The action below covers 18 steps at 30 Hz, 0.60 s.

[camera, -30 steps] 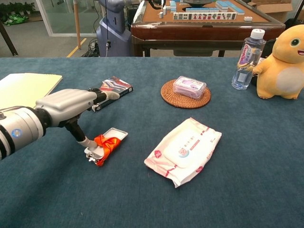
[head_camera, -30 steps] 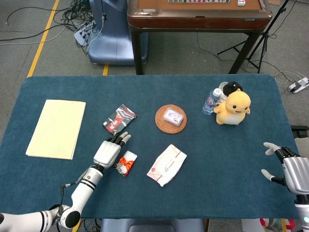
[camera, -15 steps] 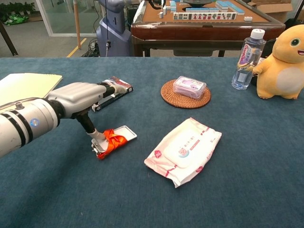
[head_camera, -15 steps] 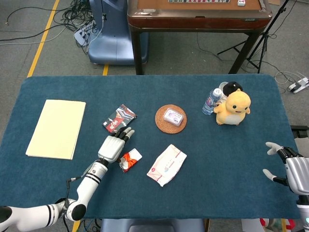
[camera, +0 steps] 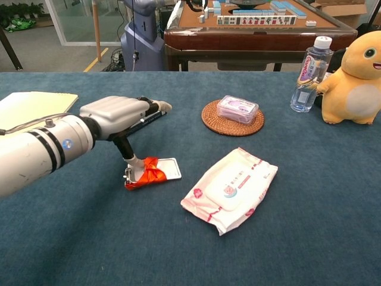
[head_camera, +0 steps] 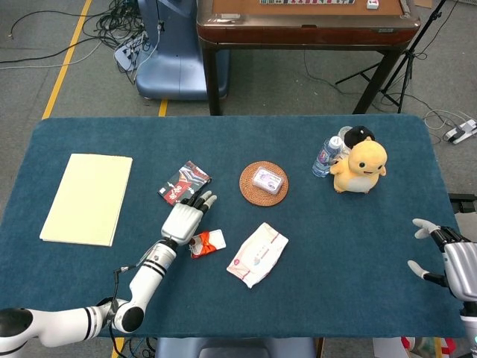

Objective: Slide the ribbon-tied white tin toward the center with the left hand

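We see the left hand (camera: 119, 113) above the blue table (head_camera: 358, 246), palm down. One finger reaches down and touches the end of the white tin (camera: 156, 171) with the red ribbon (camera: 146, 174). The other fingers point forward, not wrapped around anything. The tin lies flat, just left of the wet wipes pack (camera: 231, 187). A round woven coaster (head_camera: 263, 183) with a small box on it sits farther back. The right hand (head_camera: 447, 257) hovers above the table's edge with fingers spread, holding nothing.
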Available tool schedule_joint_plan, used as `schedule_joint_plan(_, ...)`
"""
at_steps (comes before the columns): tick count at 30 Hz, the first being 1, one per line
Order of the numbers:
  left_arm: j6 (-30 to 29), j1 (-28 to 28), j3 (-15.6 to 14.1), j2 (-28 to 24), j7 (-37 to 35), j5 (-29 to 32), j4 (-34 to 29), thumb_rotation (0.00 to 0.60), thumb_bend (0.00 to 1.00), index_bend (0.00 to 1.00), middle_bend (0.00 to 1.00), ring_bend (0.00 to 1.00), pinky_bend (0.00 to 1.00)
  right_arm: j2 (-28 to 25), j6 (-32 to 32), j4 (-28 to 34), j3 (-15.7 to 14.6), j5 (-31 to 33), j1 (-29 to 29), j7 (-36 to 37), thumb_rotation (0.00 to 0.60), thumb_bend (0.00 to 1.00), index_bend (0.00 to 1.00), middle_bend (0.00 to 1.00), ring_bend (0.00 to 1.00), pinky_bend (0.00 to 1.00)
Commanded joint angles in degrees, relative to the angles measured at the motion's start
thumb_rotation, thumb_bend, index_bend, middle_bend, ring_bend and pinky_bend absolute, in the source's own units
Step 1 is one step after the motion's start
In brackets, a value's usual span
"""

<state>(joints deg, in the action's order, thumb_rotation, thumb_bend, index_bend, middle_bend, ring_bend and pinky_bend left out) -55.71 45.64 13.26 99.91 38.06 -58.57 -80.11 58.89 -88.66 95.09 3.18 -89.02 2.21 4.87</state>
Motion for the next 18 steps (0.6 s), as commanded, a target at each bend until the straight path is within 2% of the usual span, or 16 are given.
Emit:
schedule_joint_plan(1,0.2,1.0,0.6,0.5,0.4,0.9,1.0,0.600,0.00,0.00,0.00,0.00,0.24,0.0,-0.1,0.0,0.0,0.0,0.0,0.1,0.600,0.01,0.28,0.44,0.35,0.58)
schedule_joint_plan(11,0.5,4.1,2.0,2.3,2.1,4.2,4.9,0.600,0.00,0.00,0.00,0.00,0.25,-0.2,-0.6,-0.1,0.2,0.0,-0.3,0.8,0.600,0.01,0.28,0.44,0.35,0.58)
schedule_joint_plan(18,-3.2,2.8,0.7,-0.9,3.7,4.0,-0.6,0.600,0.00,0.00,0.00,0.00,0.25,-0.3,-0.6,0.0,0.0,-0.3,-0.3,0.6,0.600,0.01,0.28,0.44,0.35,0.58)
